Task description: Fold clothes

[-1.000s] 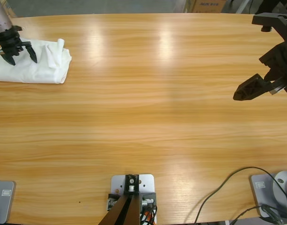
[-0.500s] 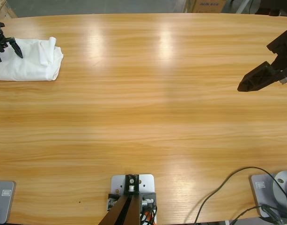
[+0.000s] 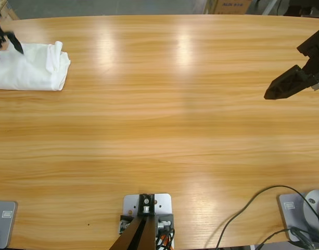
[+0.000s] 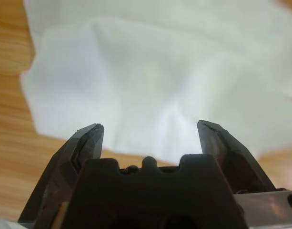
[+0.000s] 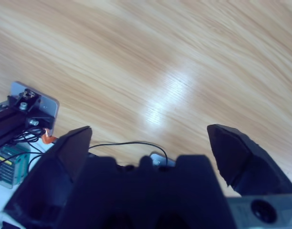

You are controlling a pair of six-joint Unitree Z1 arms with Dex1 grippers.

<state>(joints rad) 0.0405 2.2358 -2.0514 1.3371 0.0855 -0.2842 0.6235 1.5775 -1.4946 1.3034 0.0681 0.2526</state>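
Long wooden table, bare apart from one folded white T-shirt at its far left end. Left gripper hovers over that shirt, jaws wide, gripping nothing; right gripper sits wide and empty at the table's opposite end. We read the fold as done, so next we need a fresh garment.

A folded shirt lies on the table at its far left end, near the back edge. The left gripper sits at the shirt's back left corner, at the picture's left edge, with the cloth spread just ahead of its parted jaws in the left wrist view. The right gripper hangs over the table's far right end, well apart from the shirt, with bare tabletop between them.
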